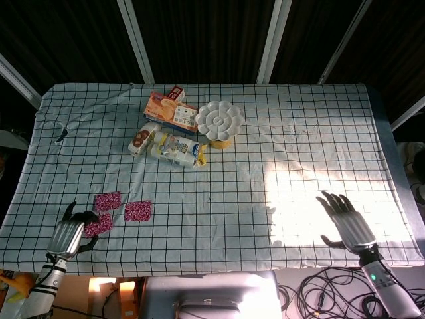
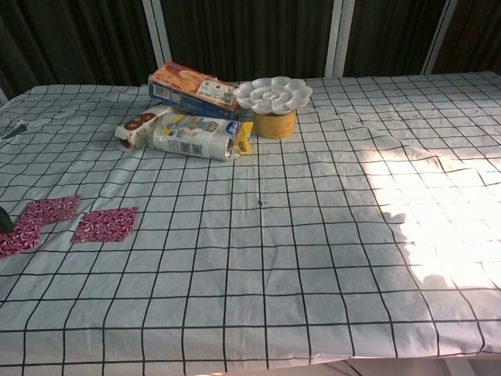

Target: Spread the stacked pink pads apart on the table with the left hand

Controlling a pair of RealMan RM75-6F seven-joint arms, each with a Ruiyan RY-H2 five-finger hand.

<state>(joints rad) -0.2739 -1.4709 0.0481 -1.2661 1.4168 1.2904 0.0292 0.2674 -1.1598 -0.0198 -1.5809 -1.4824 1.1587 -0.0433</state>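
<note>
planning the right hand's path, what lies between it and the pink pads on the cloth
Only bare checked cloth, part of it sunlit. The head view shows the right hand and the pink pads with nothing between; the snack packs lie farther back.

You won't get any readable text here. Orange cardboard box [image 2: 192, 87] at far centre-left has print on its top and side label, too small to make out. White plastic-wrapped pack [image 2: 194, 135] w/ blue and yellow markings just in front of it: lettering blurred. Small brown-and-white carton [image 2: 139, 126] to its left: no legible words either.
</note>
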